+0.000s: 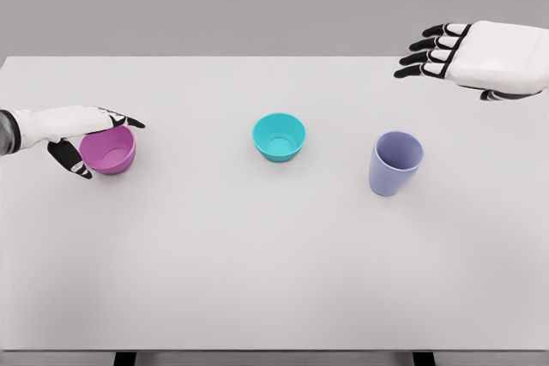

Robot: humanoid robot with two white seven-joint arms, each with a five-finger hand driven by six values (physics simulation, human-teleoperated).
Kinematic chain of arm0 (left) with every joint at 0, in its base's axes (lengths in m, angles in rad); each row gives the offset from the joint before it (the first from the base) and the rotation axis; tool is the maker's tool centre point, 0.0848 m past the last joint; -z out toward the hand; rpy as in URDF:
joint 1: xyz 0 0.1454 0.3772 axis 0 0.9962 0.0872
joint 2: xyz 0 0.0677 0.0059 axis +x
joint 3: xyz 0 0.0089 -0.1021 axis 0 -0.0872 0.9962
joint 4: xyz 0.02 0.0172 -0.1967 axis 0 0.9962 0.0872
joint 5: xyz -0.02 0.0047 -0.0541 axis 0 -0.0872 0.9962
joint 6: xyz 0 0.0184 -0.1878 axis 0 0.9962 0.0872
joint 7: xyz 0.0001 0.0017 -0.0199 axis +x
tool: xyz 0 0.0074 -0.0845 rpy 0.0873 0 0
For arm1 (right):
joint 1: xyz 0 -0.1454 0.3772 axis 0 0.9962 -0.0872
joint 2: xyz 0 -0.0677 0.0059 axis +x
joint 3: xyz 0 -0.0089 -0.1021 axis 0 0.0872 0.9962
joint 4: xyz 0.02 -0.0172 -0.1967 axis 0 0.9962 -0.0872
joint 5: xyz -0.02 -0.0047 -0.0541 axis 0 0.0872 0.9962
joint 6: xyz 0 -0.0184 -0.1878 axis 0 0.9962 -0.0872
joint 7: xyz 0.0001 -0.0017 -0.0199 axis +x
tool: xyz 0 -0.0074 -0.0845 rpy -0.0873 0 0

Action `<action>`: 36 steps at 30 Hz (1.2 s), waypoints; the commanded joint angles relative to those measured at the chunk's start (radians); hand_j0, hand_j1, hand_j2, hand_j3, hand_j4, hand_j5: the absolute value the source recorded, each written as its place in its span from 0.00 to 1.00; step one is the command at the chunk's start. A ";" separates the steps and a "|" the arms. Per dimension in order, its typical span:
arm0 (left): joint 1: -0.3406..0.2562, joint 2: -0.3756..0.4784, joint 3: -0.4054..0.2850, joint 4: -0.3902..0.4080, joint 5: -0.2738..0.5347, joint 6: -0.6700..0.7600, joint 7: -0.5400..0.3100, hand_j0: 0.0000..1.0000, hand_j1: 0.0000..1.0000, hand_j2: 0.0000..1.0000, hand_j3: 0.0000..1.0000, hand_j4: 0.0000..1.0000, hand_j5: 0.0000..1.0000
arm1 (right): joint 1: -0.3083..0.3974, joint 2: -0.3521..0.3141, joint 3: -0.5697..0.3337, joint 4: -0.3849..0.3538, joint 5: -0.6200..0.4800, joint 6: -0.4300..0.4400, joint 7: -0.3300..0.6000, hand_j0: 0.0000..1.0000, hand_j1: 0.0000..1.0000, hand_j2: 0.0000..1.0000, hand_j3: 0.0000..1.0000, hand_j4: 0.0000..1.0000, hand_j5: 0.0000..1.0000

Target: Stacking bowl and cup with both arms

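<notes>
Teal bowl [279, 136] and lavender cup [395, 163] stand well apart — open tabletop [257, 272] (front) between.

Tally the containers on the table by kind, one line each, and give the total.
Bowls: 2, a pink bowl at the left hand and a teal bowl mid-table
Cups: 1, a lavender cup towards the right
Total: 3

Left hand [73, 130] covered far-left rim of pink bowl [111, 150]; we couldn't tell whether fingers touched it. Both forearms cut off by frame edges. Right hand [476, 59] thumb mostly hidden. Table [257, 280] legs cropped at bottom.
</notes>
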 commanded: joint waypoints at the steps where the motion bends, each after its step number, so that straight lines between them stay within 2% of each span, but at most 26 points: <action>1: 0.000 0.000 0.000 0.000 0.001 0.000 0.000 1.00 1.00 1.00 1.00 1.00 1.00 | 0.000 0.000 -0.002 0.000 -0.003 0.003 0.000 1.00 1.00 1.00 1.00 1.00 1.00; 23: 0.003 -0.030 -0.008 0.017 -0.028 -0.001 0.000 1.00 1.00 1.00 1.00 1.00 1.00 | 0.003 -0.003 -0.002 0.002 -0.003 0.003 0.000 1.00 1.00 1.00 1.00 1.00 1.00; 29: 0.005 -0.030 -0.008 0.027 -0.028 -0.001 0.000 0.82 0.82 0.82 0.82 0.82 0.82 | 0.003 -0.003 -0.002 0.002 -0.003 0.003 0.000 1.00 1.00 1.00 1.00 1.00 1.00; 36: 0.002 -0.029 -0.005 0.023 -0.019 0.002 0.000 0.69 0.69 0.69 0.69 0.69 0.69 | 0.003 -0.008 -0.002 0.002 -0.003 0.003 0.000 1.00 1.00 1.00 1.00 1.00 1.00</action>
